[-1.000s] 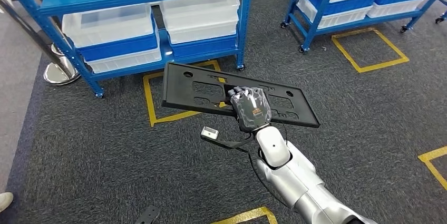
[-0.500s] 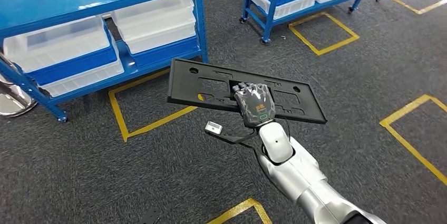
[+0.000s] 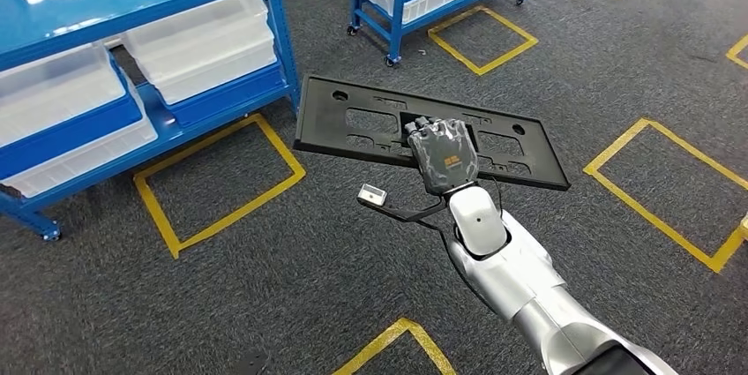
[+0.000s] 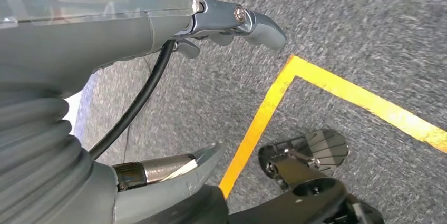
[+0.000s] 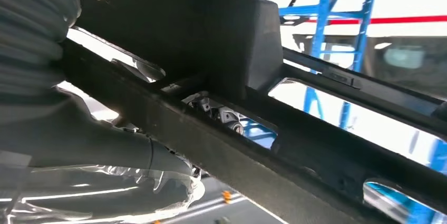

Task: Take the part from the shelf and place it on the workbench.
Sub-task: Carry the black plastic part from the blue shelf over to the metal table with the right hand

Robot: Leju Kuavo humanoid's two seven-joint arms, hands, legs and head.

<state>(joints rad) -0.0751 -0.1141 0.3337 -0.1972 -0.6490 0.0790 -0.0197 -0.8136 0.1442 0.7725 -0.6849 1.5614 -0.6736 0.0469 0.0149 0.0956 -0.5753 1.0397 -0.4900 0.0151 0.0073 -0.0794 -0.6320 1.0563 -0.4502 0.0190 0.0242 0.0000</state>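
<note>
From the head view, the right hand (image 3: 444,156) grips a long black panel (image 3: 353,123) by its near long edge, holding it flat above the grey carpet (image 3: 220,287) beside a blue shelf (image 3: 53,4) of white bins (image 3: 198,35). A small mark on the hand is unreadable.

In the left wrist view, the left hand (image 4: 232,21) hangs over a yellow floor line (image 4: 263,118), fingers loosely apart, holding nothing.

In the right wrist view, fingers (image 5: 126,150) clamp the panel's edge.

No text or number can be read anywhere (labels too blurred).
</note>
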